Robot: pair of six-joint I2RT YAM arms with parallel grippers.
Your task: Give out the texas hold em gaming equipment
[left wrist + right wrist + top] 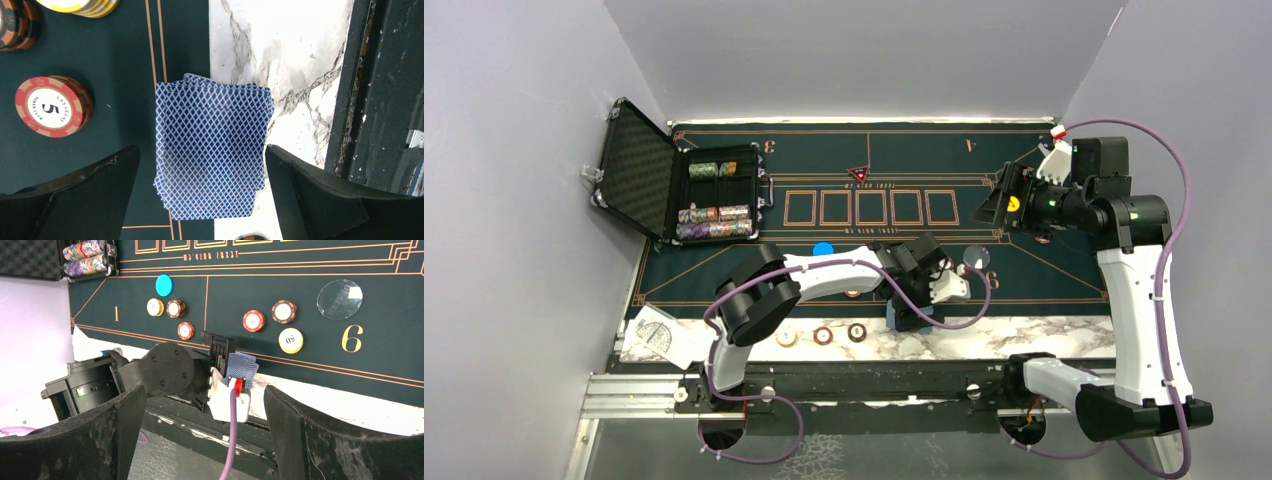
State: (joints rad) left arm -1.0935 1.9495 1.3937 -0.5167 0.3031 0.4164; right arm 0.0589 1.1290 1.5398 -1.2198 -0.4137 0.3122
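Seen from overhead, the left pincer (912,303) points down at the near edge of the green felt mat (1064,280), jaws spread. The blue-backed deck of cards (898,314) lies right under it, where the felt meets the marble strip (1034,335). The clear disc (976,257) lies just beyond it to its right, the blue disc (823,249) is farther off to its left, and a row of three chips (823,335) sits on the marble on that same side. The right pincer (990,208) hangs over the felt, spread as well and pinching nothing, with the red triangular marker (858,174) well off to its left and the open black case (639,170) farther left. From the left wrist, the deck sits squarely between the two black fingers (75,200), slightly fanned, half on felt and half on marble. A sliver of gap shows on the felt side, and the other finger is very close to the cards. A red chip marked 5 (50,106) lies just past the felt-side fingertip. From the right wrist, its own fingers (310,440) stand wide with only air between them. Ahead of them are the left arm's head and a corner of the deck, with a yellow chip stack (290,340) beyond.
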